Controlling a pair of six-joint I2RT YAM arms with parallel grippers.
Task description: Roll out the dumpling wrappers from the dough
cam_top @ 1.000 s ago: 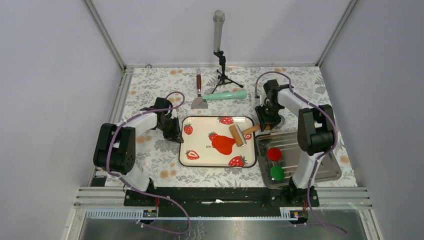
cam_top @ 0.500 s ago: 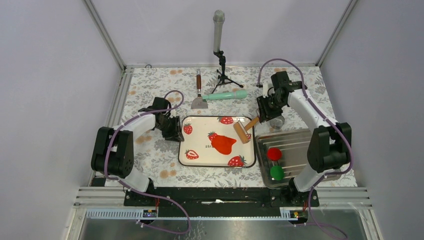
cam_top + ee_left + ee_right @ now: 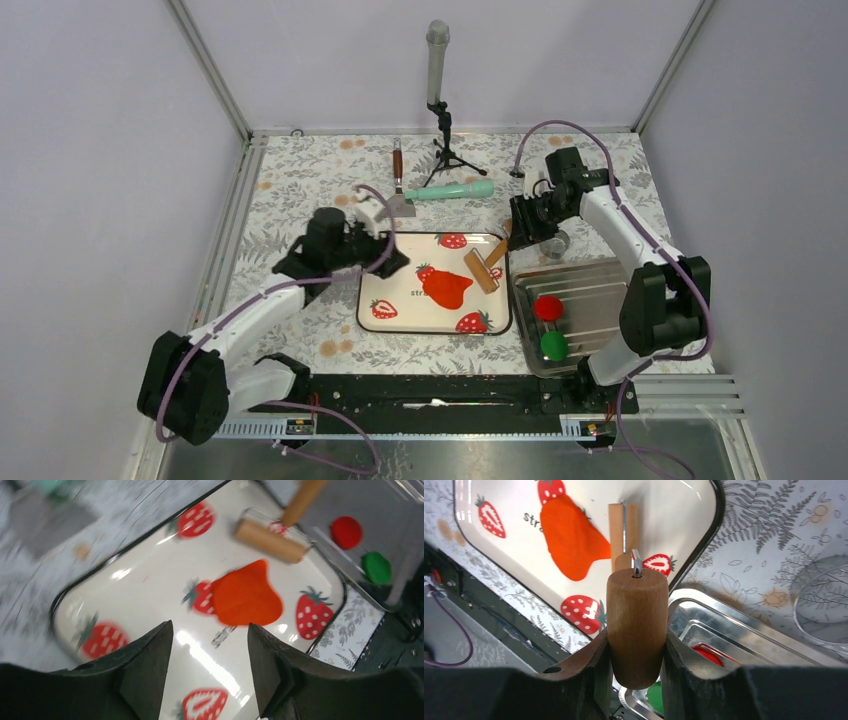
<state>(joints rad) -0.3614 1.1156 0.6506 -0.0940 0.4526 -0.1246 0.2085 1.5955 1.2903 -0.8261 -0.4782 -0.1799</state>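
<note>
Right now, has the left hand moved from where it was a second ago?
Yes. The left hand went right, from beside the left edge of the strawberry tray to over its far-left corner.

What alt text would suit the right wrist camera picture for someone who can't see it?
The right pincer grips a wooden roller by its handle, the barrel lying on a strawberry-print tray beside the flat orange-red dough. A metal tray shows at lower right.
</note>
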